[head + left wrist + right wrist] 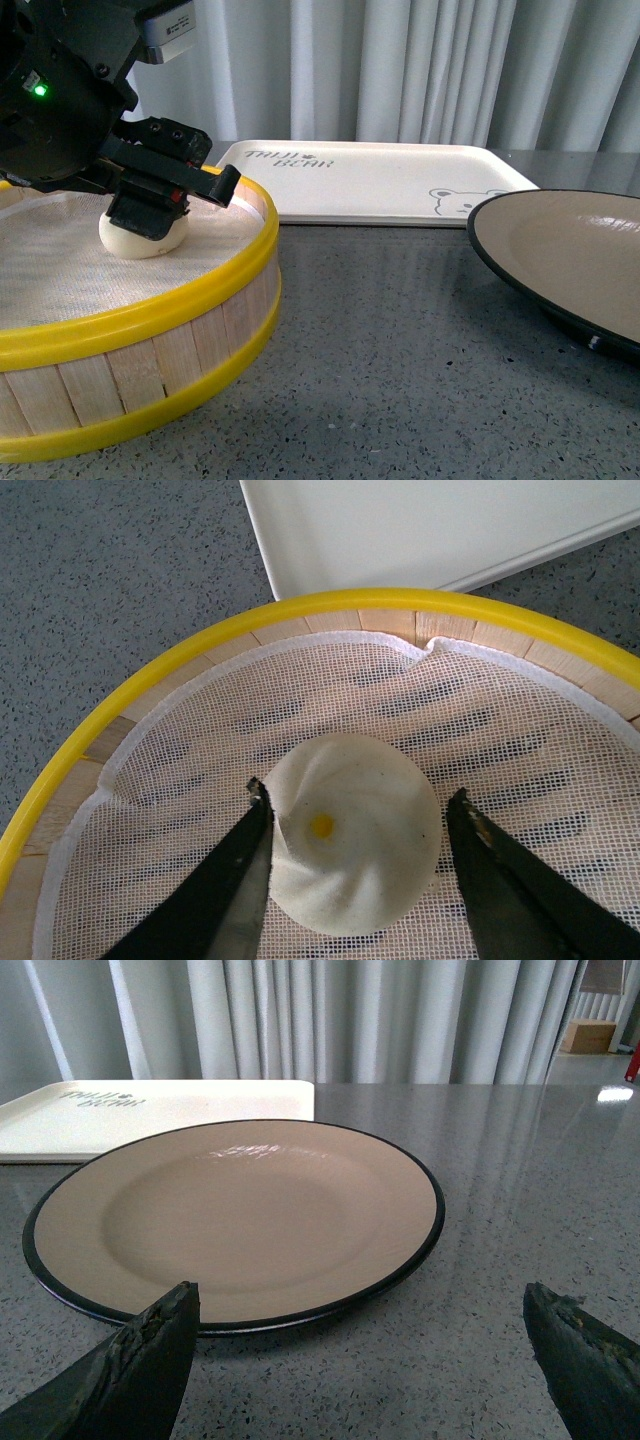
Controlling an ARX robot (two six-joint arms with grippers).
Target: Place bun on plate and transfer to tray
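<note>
The white bun (140,240) lies on the mesh liner inside the yellow-rimmed steamer basket (200,290) at the left. My left gripper (150,215) is open and reaches down over it. In the left wrist view the bun (352,845) sits between the two black fingers (235,880), one on each side; the left one is at its edge. The beige plate with a black rim (560,250) stands empty at the right and fills the right wrist view (235,1220). My right gripper (360,1305) is open just short of the plate's rim. The cream tray (370,180) lies behind.
The grey speckled tabletop (400,350) lies between basket and plate. Grey curtains (420,70) hang behind the tray. The tray's corner shows in the left wrist view (420,530) beyond the basket's rim (380,600), and in the right wrist view (150,1115) behind the plate.
</note>
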